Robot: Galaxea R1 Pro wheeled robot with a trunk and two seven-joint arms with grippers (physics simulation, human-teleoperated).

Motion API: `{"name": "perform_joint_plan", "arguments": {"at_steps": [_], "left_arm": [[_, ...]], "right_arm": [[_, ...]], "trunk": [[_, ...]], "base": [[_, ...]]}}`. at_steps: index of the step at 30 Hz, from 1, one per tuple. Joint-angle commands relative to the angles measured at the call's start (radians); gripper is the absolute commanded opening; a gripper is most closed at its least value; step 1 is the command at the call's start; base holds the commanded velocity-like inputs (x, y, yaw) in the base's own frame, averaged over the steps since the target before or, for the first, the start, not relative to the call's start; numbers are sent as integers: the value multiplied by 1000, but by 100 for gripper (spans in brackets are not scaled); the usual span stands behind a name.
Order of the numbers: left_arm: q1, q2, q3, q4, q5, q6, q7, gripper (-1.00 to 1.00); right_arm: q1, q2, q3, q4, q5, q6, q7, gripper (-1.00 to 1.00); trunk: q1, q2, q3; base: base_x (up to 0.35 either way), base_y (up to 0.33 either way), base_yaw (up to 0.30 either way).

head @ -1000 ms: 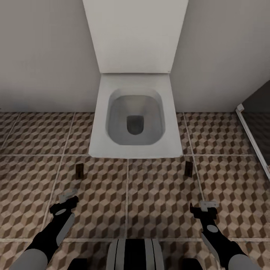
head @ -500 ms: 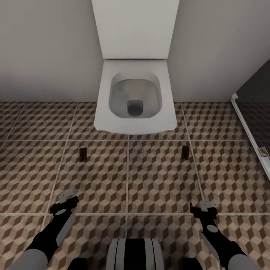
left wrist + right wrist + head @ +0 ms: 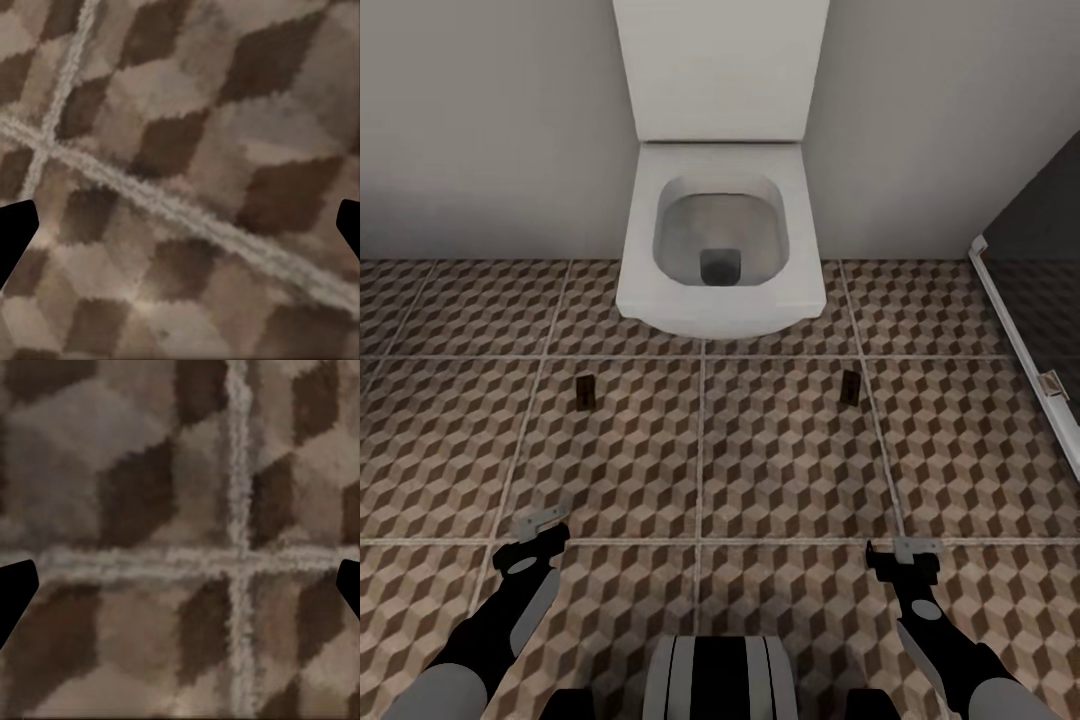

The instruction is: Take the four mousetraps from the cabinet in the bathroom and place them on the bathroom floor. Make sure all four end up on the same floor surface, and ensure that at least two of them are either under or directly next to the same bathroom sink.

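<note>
Dark-brown and flat, two mousetraps lay on the bathroom floor (image 3: 760,470) in front of the white toilet (image 3: 720,250): one mousetrap (image 3: 586,392) off its left front corner, the other mousetrap (image 3: 850,387) off its right front corner, well apart from each other and clear of the bowl. No sink or cabinet was in sight, so by my reading two traps were set down and two remained to fetch; the next move called for heading to the cabinet, and at least two traps would need a place by a sink. The left gripper (image 3: 540,522) and right gripper (image 3: 916,546) hung low over bare tile on the near side of the toilet, fingers spread wide, holding nothing.
</note>
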Motion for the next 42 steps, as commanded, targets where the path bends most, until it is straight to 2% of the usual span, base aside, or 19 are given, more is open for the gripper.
{"name": "perform_joint_plan", "arguments": {"at_steps": [1,6,23,42], "left_arm": [[0,1,-6,-2,5,5,9,100],[0,0,-7,-1,4,5,9,100],[0,1,-7,1,2,7,-25,100],[0,0,-7,2,2,6,-26,100]], "right_arm": [[-1,-1,9,0,-11,-4,-6,100],[-1,-1,9,0,-11,-5,-6,100],[-1,-1,9,0,-11,-4,-6,100],[-1,0,9,0,-11,-5,-6,100]], "trunk": [[0,0,-1],[0,0,-1],[-8,4,65],[-16,8,139]], "base": [[-19,0,0],[-8,0,0],[-1,0,0],[0,0,0]]}}
